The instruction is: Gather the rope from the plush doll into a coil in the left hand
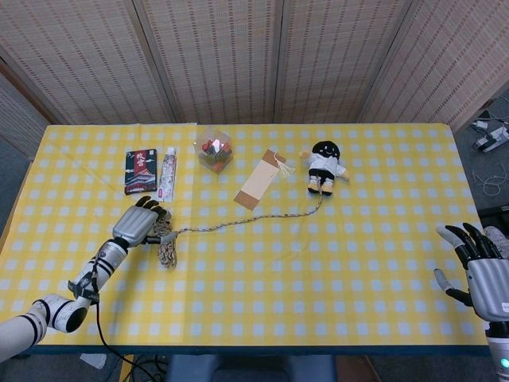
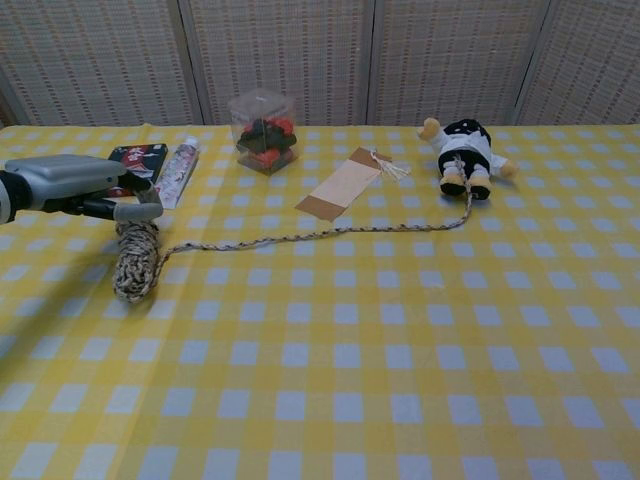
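yellow and white checked cloth covers the whole table (image 1: pixel 318 270), and it is the biggest thing here. behind the table stand woven screens (image 1: pixel 238 56).

the left hand (image 1: pixel 139 225) lies low over the cloth at the left side, palm down, with its fingers bent over the top end of the rope coil (image 2: pixel 137 260). in the chest view the hand (image 2: pixel 85 185) covers the upper part of the coil and seems to touch it, but i cannot tell if the fingers really close around it. the right hand (image 1: pixel 483 270) is far away at the right edge of the table, held level, with fingers spread and nothing in it.

the rope (image 1: pixel 238 221) goes out from the coil just beside the left hand and runs to the right and away, in a loose wavy line on the cloth, until the plush doll (image 1: pixel 324 165), which lies well apart from both hands, at the far side of the table. the rope end reaches the doll's legs.

between the left hand and the doll, beyond the rope, lies a flat brown card (image 1: pixel 259 184) with a small tassel. beyond the left hand are a dark packet (image 1: pixel 140 170) and just beside it a white tube (image 1: pixel 166 173). further right from these stands a clear plastic box (image 1: pixel 214 149) with red and dark things inside.
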Tool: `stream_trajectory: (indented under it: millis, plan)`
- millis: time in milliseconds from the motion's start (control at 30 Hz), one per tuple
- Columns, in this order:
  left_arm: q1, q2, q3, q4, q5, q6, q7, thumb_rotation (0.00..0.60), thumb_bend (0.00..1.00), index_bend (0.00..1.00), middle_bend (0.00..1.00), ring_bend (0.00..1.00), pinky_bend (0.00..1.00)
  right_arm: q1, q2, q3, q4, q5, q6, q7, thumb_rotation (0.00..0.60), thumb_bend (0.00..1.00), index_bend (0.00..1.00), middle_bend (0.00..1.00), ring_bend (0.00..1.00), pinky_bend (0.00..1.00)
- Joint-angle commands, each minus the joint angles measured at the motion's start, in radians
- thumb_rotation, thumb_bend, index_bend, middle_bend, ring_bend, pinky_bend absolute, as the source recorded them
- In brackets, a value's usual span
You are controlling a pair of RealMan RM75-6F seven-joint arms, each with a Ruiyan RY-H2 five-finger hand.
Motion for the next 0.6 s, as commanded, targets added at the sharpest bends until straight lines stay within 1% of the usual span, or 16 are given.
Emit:
stream_trajectory:
  millis: [33, 267, 367, 433, 467, 600]
  plan:
    - [0.004, 0.003, 0.009, 0.007, -0.018, -0.001, 0.022, 0.042, 0.24, 0.38, 0.34, 0.13, 0.04, 0.0, 0.0, 0.0, 0.0, 0.0, 0.0, -0.001, 0.6, 0.28, 0.18, 0.16, 0.07, 0.16]
    - [0.04, 0.046, 0.036, -0.019, -0.045, 0.013, 0.034, 0.045, 0.24, 0.42, 0.39, 0.14, 0.04, 0.0, -0.004, 0.001, 0.004, -0.001, 0.001, 0.003, 0.6, 0.28, 0.18, 0.16, 0.07, 0.16]
    - [0.066, 0.063, 0.039, -0.041, -0.056, 0.053, 0.043, 0.044, 0.24, 0.43, 0.41, 0.15, 0.04, 0.0, -0.006, 0.002, 0.008, 0.0, 0.001, 0.005, 0.6, 0.28, 0.18, 0.16, 0.07, 0.16]
    - [0.085, 0.065, 0.034, -0.053, -0.067, 0.089, 0.051, 0.045, 0.24, 0.41, 0.4, 0.16, 0.04, 0.0, -0.006, 0.002, 0.009, 0.0, 0.0, 0.006, 0.6, 0.28, 0.18, 0.16, 0.07, 0.16]
    - [0.093, 0.063, 0.03, -0.059, -0.071, 0.108, 0.054, 0.057, 0.24, 0.39, 0.4, 0.16, 0.04, 0.001, -0.007, 0.002, 0.009, 0.0, -0.001, 0.006, 0.6, 0.28, 0.18, 0.16, 0.07, 0.16]
    - [0.115, 0.045, 0.024, -0.073, -0.07, 0.19, 0.113, 0.251, 0.24, 0.31, 0.35, 0.15, 0.04, 0.003, -0.007, 0.002, 0.01, 0.0, -0.005, 0.005, 0.6, 0.28, 0.18, 0.16, 0.07, 0.16]
